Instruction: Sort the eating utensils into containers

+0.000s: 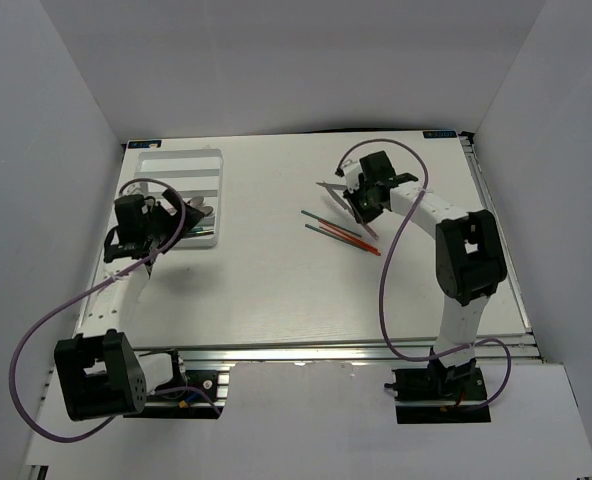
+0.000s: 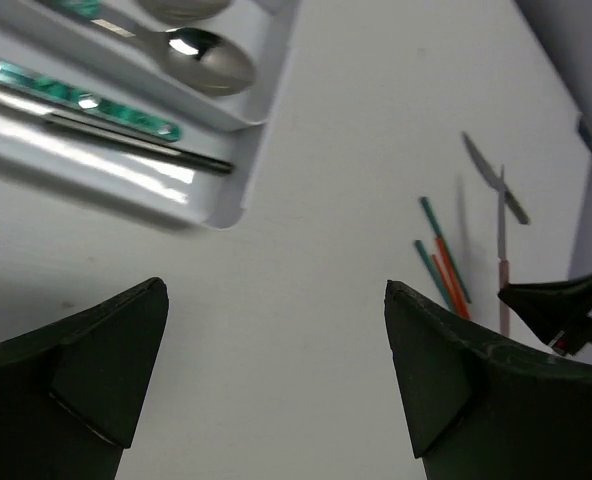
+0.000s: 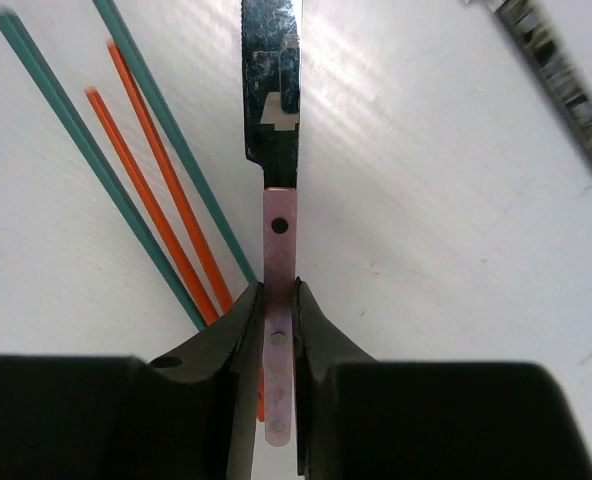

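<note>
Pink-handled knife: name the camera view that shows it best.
The right wrist view. The pink-handled knife fills the centre, its handle clamped in the right pincer, rivets and blade sharp. The left wrist view shows it small and distant near the right edge; the top external view gives only a thin sliver by the pincer.

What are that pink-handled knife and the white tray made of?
The pink-handled knife: blade looks like polished metal, given mirror reflections; handle probably matte plastic with small rivets. The white tray: likely glossy molded plastic, smooth rounded walls, soft highlights.
</note>
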Robot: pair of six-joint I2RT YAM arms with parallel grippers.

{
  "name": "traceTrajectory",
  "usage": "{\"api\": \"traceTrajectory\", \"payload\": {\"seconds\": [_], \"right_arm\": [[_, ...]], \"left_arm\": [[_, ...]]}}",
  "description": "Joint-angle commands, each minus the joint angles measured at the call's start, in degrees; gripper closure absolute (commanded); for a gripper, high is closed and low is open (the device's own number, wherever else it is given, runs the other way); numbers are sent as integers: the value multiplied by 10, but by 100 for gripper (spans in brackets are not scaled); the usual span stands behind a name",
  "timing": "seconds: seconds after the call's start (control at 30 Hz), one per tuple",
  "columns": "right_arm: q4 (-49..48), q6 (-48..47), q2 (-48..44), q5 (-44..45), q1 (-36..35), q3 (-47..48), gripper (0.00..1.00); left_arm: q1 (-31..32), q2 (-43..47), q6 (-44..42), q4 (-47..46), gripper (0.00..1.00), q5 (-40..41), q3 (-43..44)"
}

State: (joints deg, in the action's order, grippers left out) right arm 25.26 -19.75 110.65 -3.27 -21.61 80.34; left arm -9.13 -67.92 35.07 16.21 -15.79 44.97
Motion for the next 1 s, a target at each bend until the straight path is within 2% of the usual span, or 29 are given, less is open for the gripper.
{"api": "traceTrajectory", "payload": {"seconds": [0.0,0.07,0.1,0.2,0.23,0.27,0.37,0.47,0.73,0.83,0.87,0.93,0.97], "right_arm": [[4,37,-41,-8,-5,52,100],[16,61,-47,-23,-16,62,100],[18,72,-50,-55,-20,68,100],[2,136,-75,-124,-54,63,100],[-10,180,-93,-140,-62,58,100],[-36,200,-102,-182,-67,54,100],[-93,276,-132,-218,-101,30,100],[-99,291,-144,-193,-149,40,100],[-75,289,-115,-196,-199,98,100],[-77,284,-115,-193,-211,103,100],[-79,285,-114,-192,-215,105,100],[-72,283,-107,-190,-218,111,100],[-67,281,-104,-185,-220,120,100]], "left_arm": [[58,25,53,-100,2,-63,-10],[88,18,101,-187,2,-79,-22],[129,16,119,-218,2,-86,-36],[189,5,181,-371,2,-90,-59],[200,0,196,-385,2,-85,-57],[213,-6,199,-391,2,-77,-52],[254,-42,194,-382,6,-50,-22],[267,-79,195,-370,14,-40,1],[281,-99,198,-365,16,-32,10],[281,-106,193,-347,39,-28,17],[281,-109,193,-343,56,-28,20],[281,-114,198,-341,70,-29,21],[281,-116,199,-341,83,-30,21]]}}
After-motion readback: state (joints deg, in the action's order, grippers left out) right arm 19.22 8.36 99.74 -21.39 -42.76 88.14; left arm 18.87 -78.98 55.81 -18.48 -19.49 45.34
